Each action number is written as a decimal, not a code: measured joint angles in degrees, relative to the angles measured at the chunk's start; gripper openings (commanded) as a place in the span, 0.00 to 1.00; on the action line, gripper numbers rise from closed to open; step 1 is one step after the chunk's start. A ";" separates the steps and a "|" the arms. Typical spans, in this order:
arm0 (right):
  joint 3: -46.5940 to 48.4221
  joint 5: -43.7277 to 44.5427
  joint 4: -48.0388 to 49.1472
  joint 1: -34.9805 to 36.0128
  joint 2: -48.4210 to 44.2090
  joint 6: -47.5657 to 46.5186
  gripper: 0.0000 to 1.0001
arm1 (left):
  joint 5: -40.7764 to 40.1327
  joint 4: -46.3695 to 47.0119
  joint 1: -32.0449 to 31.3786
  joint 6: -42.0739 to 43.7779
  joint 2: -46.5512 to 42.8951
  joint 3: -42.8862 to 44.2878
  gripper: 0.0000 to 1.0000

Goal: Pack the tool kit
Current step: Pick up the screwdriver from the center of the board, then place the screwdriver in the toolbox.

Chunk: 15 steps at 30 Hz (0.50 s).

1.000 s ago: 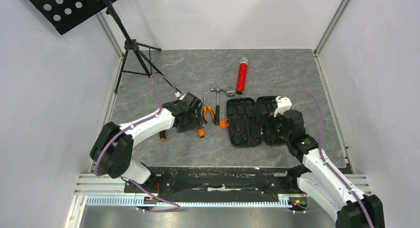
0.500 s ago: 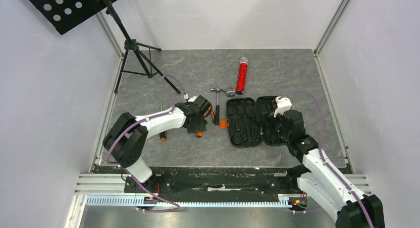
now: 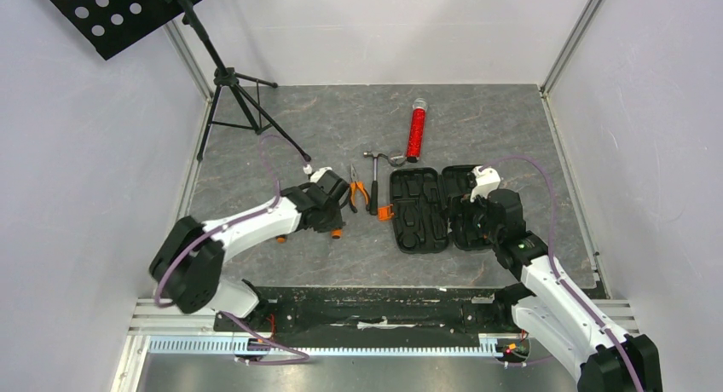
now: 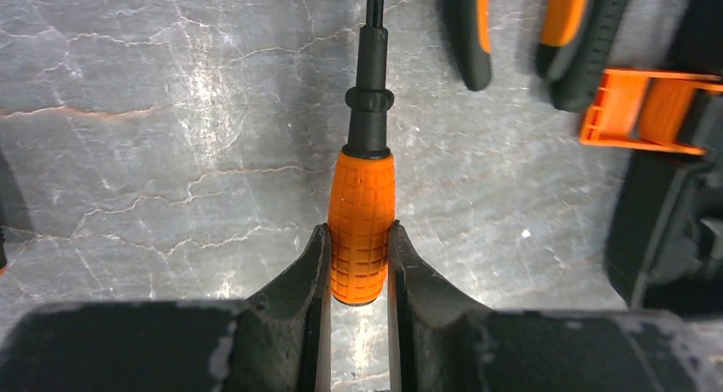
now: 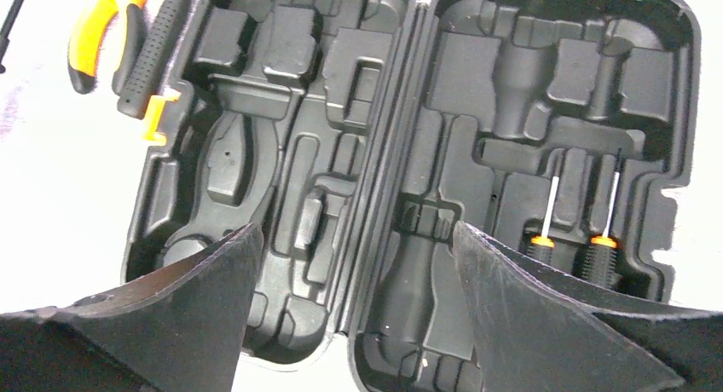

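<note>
- Top view: black case [image 3: 422,209] open and flat at centre right. Pliers [image 3: 358,192] and hammer [image 3: 373,187] just left of it on the grey table [image 3: 477,119]. Left gripper [image 3: 335,226] at centre left, on an orange-handled screwdriver [image 3: 337,233]. Right gripper [image 3: 476,213] above the case's right half.
- Left wrist view: fingers [image 4: 311,273] clamped on the screwdriver's orange handle, black shaft pointing to the top edge. Orange latch [image 4: 648,111] at the right.
- Right wrist view: fingers spread wide apart above the moulded slots. Two small screwdrivers [image 5: 541,239] seated at lower right.
</note>
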 measured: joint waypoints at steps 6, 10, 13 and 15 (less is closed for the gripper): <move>0.00 -4.61 2.32 0.02 0.04 2.97 0.80 | 1.90 4.42 0.00 -0.02 -13.00 -4.87 0.02; 0.00 -9.14 6.32 0.33 0.39 6.88 0.76 | 5.49 10.56 0.00 -0.02 -18.82 -6.86 0.02; -0.11 -12.44 10.40 1.01 0.72 10.62 0.73 | 8.20 15.72 -0.33 -0.04 -20.48 -7.78 0.02; -0.42 -14.49 13.84 1.62 0.96 13.55 0.72 | 10.12 20.02 -1.05 -0.15 -21.00 -8.70 0.02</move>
